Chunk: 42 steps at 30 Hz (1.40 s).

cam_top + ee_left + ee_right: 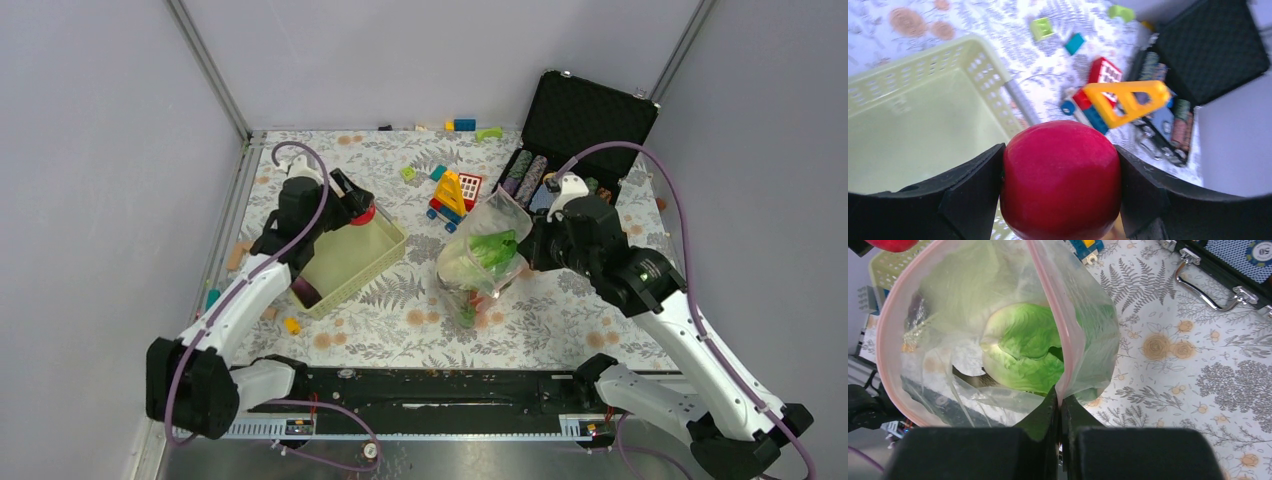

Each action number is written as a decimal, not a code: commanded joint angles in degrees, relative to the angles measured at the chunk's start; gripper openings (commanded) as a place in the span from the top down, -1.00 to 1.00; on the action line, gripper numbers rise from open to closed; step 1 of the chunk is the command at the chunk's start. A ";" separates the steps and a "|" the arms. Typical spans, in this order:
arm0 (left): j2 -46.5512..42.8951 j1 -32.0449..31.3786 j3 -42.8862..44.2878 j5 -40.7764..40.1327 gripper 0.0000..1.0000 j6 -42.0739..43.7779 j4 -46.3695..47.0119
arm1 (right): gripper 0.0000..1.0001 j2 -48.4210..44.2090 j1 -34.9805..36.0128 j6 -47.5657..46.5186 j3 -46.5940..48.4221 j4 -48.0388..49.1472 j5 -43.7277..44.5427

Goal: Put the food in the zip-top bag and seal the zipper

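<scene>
Over the basket (350,262), from above, the left gripper (360,209) carries the red toy fruit (367,214), well apart from the zip-top bag (485,250). Left wrist: jaws clamp its sides. Right wrist: the right gripper (1060,404) pinches the zipper (1047,300), holding the mouth open; lettuce (1020,347) inside.

Round toy fruit (1060,180) sits between the fingers of the left gripper (358,210), touching both. Basket (983,70) lies below and to the left of that hand. Block vehicle (1123,97) stands ahead of it, past the basket rim. Case (1218,45) is farther ahead, to its right. Right gripper (1060,412) pinches the zip-top bag (1093,325) at its zipper (1045,295). The bag extends ahead of this hand, with a leafy piece (1023,340) inside. The case lies to its front right.
</scene>
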 commanded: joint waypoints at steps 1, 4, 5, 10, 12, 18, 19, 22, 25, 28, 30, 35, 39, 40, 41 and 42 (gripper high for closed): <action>-5.19 -0.64 2.65 7.73 0.33 1.12 5.07 | 1.00 2.77 0.15 3.90 5.82 -1.56 -3.28; -7.24 -2.31 4.27 12.85 0.35 0.56 8.52 | 1.00 4.68 0.12 5.56 7.98 -2.29 -7.55; -7.75 -3.30 4.92 13.96 0.35 0.47 9.28 | 1.00 5.31 0.14 5.93 8.62 -2.33 -8.61; -9.80 -11.36 8.34 16.33 0.38 2.63 13.20 | 1.00 7.46 0.14 7.73 10.48 -2.34 -11.28; -10.08 -14.86 10.20 14.88 0.38 5.18 13.77 | 1.00 7.63 0.15 8.23 10.63 -2.36 -11.10; -9.31 -22.79 13.98 13.45 0.38 9.63 16.65 | 1.00 7.61 0.15 8.62 10.68 -2.38 -11.30; -8.95 -23.74 14.31 13.85 0.37 10.02 17.23 | 1.00 7.69 0.14 8.59 10.64 -2.35 -11.35; -6.50 -26.79 17.00 15.20 0.36 12.24 15.99 | 1.00 7.86 0.14 8.46 10.55 -2.34 -11.70; -3.37 -30.18 19.66 15.46 0.32 15.40 13.97 | 1.00 8.04 0.15 8.28 10.54 -2.23 -12.08; -0.89 -32.29 22.39 14.59 0.24 18.27 10.19 | 1.00 7.85 0.15 8.10 10.38 -2.12 -12.38; 0.18 -33.37 23.38 13.69 0.18 19.41 8.90 | 1.00 7.63 0.15 8.05 10.29 -2.05 -12.23; 1.54 -34.60 23.49 11.57 0.02 20.97 7.16 | 1.00 7.41 0.13 7.92 10.19 -2.13 -12.04; 2.12 -34.96 23.59 10.99 -0.44 20.85 6.71 | 1.00 7.55 0.15 7.83 10.17 -2.10 -11.86; 2.39 -34.94 23.71 11.03 -0.55 20.82 6.62 | 1.00 7.59 0.15 7.81 10.19 -2.11 -11.88; 2.53 -34.93 23.86 10.99 -0.69 20.77 6.43 | 1.00 7.56 0.15 7.83 10.19 -2.09 -11.96; 2.86 -35.03 24.19 11.10 -0.78 20.78 6.01 | 1.00 7.61 0.15 7.83 10.19 -2.08 -11.95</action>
